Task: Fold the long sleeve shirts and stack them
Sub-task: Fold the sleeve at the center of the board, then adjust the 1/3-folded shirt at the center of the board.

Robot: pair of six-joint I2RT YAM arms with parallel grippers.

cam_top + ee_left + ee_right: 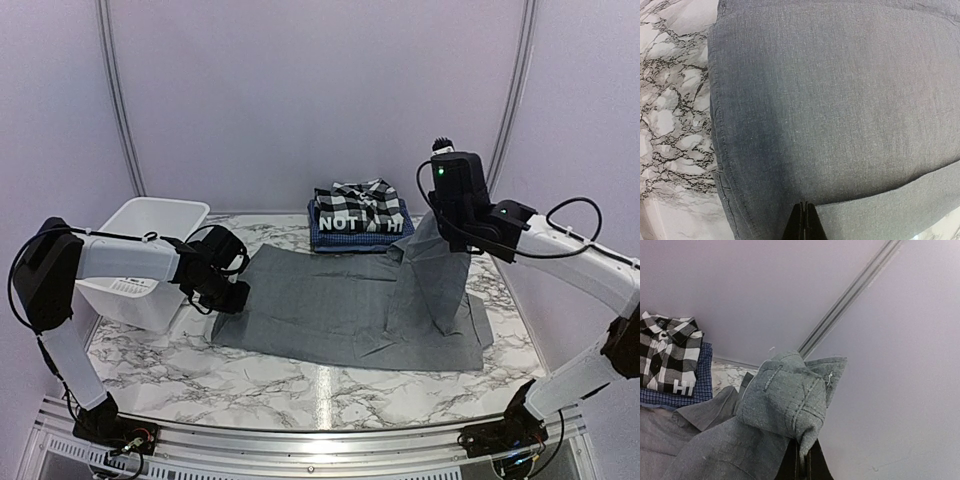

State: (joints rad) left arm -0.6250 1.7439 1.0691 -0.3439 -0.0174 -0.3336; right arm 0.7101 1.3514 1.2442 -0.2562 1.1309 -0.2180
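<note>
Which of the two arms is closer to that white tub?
The left. The left gripper sits right beside the white tub, at the edge of the grey shirt; the right gripper holds its other end up, far off.

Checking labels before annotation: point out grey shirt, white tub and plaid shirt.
grey shirt [340, 310]: top view, flat middle panel.
white tub [135, 305]: top view, near outer wall.
plaid shirt [360, 198]: top view, front near collar.

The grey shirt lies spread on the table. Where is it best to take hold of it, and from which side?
Probably the grey shirt at its near right corner, coming low over the table from the near side: it lies flat with a free edge on marble, so one finger could slide under. The right gripper holds the far right part lifted.
</note>
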